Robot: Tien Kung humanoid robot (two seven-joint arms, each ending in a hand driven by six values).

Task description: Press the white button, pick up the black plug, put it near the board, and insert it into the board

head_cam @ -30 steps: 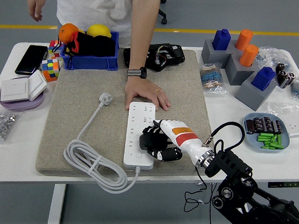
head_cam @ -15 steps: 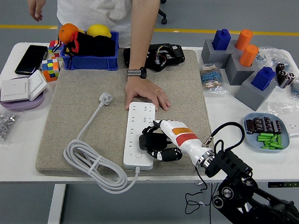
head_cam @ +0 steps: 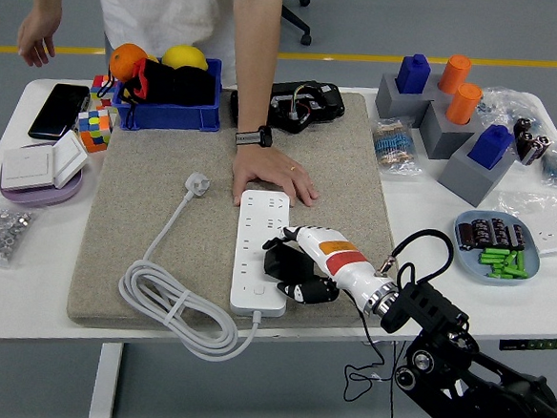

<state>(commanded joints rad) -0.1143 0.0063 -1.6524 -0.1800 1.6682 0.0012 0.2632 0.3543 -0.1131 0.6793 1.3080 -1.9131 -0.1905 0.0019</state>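
A white power strip (head_cam: pixel 261 252) lies lengthwise on the grey felt mat (head_cam: pixel 167 163), its white cable coiled at the left (head_cam: pixel 171 307) and ending in a white plug (head_cam: pixel 196 183). My right hand (head_cam: pixel 289 265) sits at the strip's right edge, fingers curled around a black plug (head_cam: pixel 280 264) that is pressed against the strip. A person's hand (head_cam: pixel 271 178) rests flat on the mat at the strip's far end, steadying it. The strip's white button (head_cam: pixel 259 289) shows near its front end. My left arm is out of sight.
On the back of the mat stand a blue bin (head_cam: pixel 166 101) with fruit and a black item, and a black device (head_cam: pixel 300 103). Cubes, a phone (head_cam: pixel 58 109) and a switch plate (head_cam: pixel 42 166) lie left. Grey blocks with coloured pegs (head_cam: pixel 448 116) and a battery dish (head_cam: pixel 496 245) sit right.
My right hand has stayed in place on the strip with the plug. The person has shifted left; the hand on the mat stays put.
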